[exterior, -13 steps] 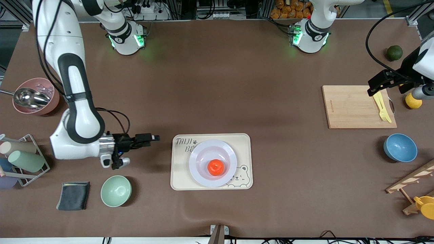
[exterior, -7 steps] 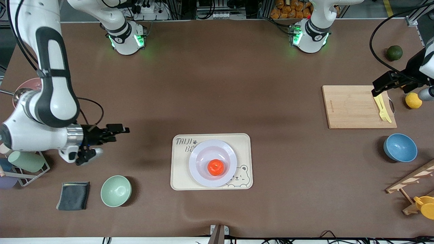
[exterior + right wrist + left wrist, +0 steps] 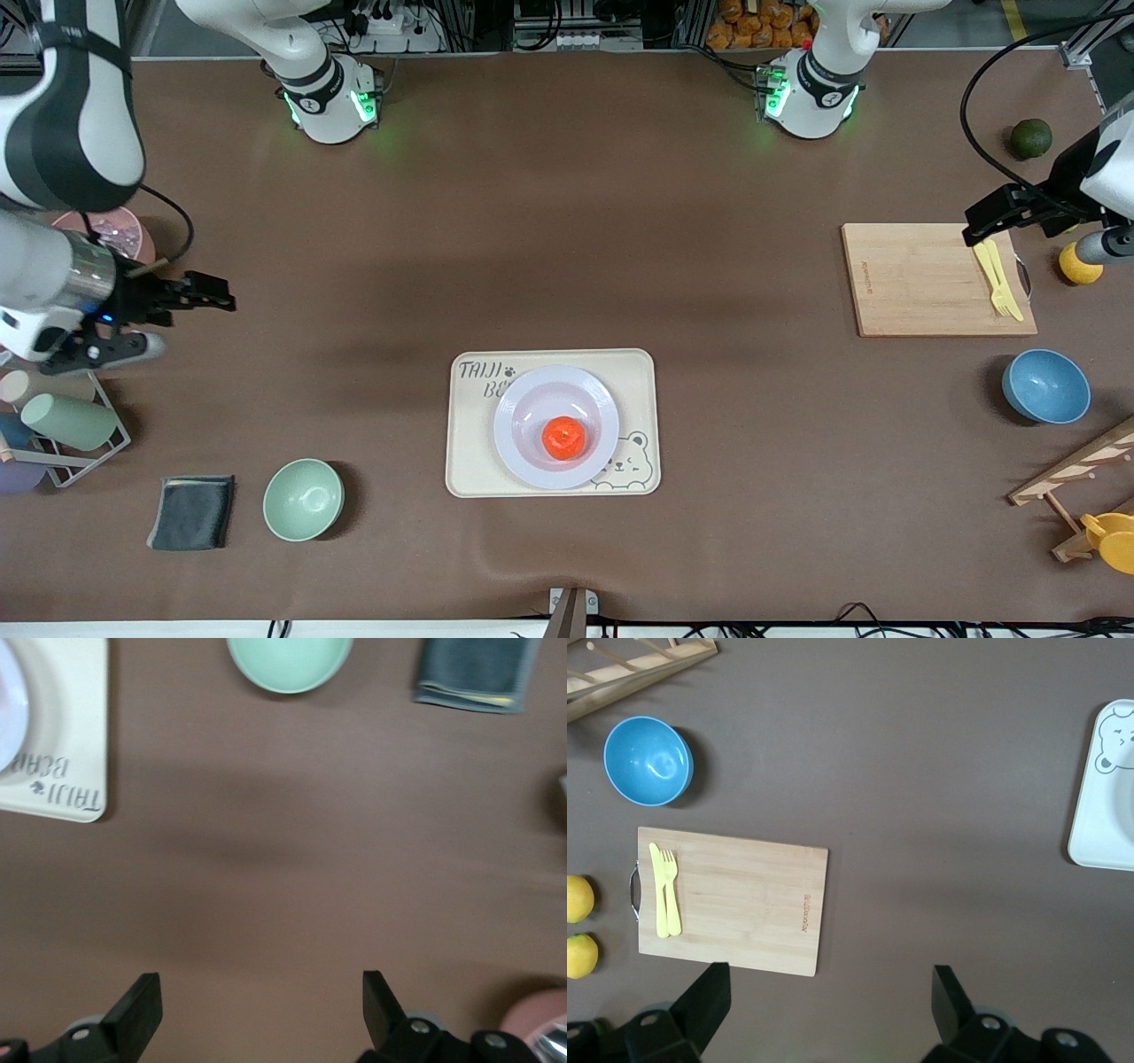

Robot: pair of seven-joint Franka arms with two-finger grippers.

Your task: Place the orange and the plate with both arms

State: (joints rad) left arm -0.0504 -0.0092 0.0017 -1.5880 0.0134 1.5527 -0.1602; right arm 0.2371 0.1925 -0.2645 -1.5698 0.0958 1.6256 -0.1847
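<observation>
Orange [image 3: 563, 438] sits in centre of plate [image 3: 555, 426], plate on bear tray [image 3: 638, 372], mid tabletop [image 3: 567, 248]; unmoved over last sec. Right gripper [image 3: 188, 299] pulled well away toward right arm's end, now over bare tabletop near pink bowl [image 3: 120, 232], fingers [image 3: 135, 1010] wide apart, holding nothing. Left gripper [image 3: 997, 215] over cutting board [image 3: 921, 279] edge, barely shifted, fingers [image 3: 704, 997] spread, empty. Looks like placement done, arms retreating.
</observation>
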